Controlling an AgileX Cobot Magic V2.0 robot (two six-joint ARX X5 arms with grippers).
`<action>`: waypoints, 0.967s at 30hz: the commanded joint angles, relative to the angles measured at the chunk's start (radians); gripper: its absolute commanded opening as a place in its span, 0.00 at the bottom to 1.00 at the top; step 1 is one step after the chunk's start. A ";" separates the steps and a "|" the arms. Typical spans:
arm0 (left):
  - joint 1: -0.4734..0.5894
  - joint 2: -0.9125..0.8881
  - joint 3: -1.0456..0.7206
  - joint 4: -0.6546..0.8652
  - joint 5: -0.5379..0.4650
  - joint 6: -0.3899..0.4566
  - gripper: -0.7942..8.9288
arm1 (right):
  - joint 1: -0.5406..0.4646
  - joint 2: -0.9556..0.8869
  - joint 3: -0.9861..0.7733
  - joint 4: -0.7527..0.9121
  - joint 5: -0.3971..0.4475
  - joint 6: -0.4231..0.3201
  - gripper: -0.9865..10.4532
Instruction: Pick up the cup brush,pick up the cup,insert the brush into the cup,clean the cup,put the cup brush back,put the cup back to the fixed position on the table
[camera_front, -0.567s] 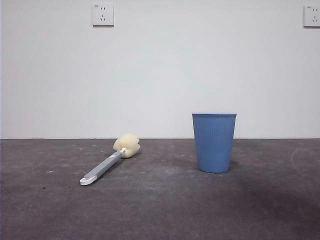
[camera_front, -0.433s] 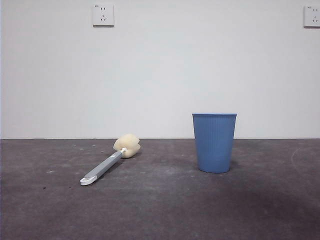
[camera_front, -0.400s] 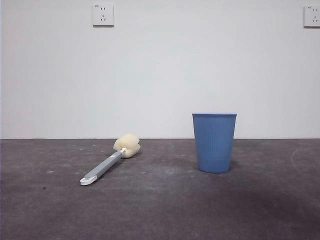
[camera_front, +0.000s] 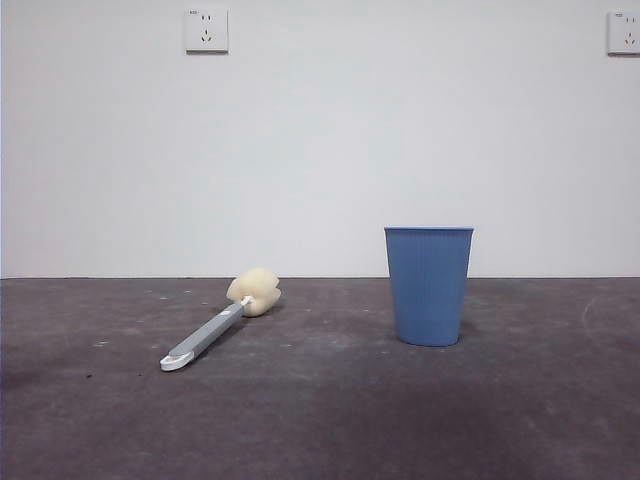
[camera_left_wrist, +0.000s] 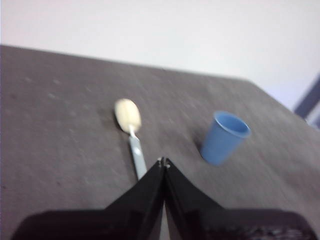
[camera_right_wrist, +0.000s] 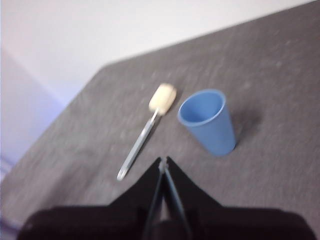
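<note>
Cup brush (camera_front: 220, 325) is found lying flat on the desk (camera_front: 320, 420), well apart from the cup (camera_front: 428, 285) and to its left in the front view. Its cream-yellow sponge head (camera_front: 254, 291) is pointed toward the back wall, and its grey handle (camera_front: 205, 337) is angled forward and away from the cup, ending in a white tip (camera_front: 172, 362). The cup is seen standing upright on the desk, mouth up, light blue with fine vertical ribs.

The left hand (camera_left_wrist: 163, 161) is held above the desk with its two black jaws pressed together, nothing between them; its tips are seen over the handle end of the brush (camera_left_wrist: 131, 134), with the cup (camera_left_wrist: 224, 137) off to one side. The right hand (camera_right_wrist: 163, 161) is likewise held in the air with its jaws pressed together and empty; the cup (camera_right_wrist: 207, 120) and the brush (camera_right_wrist: 146, 130) are seen beyond its tips, the brush beside the cup. Neither hand is touching the cup or the brush. Both wrist pictures are blurred.

Two white wall sockets (camera_front: 206, 29) are fixed high on the wall behind the cup.
</note>
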 joint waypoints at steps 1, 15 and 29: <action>0.003 0.050 0.064 -0.080 0.055 0.115 0.07 | 0.006 0.068 0.108 -0.127 -0.029 -0.139 0.08; -0.010 0.262 0.286 -0.479 0.154 0.336 0.08 | 0.069 0.223 0.280 -0.568 -0.043 -0.393 0.08; -0.013 0.280 0.286 -0.469 0.141 0.282 0.60 | 0.069 0.224 0.280 -0.563 -0.042 -0.352 0.63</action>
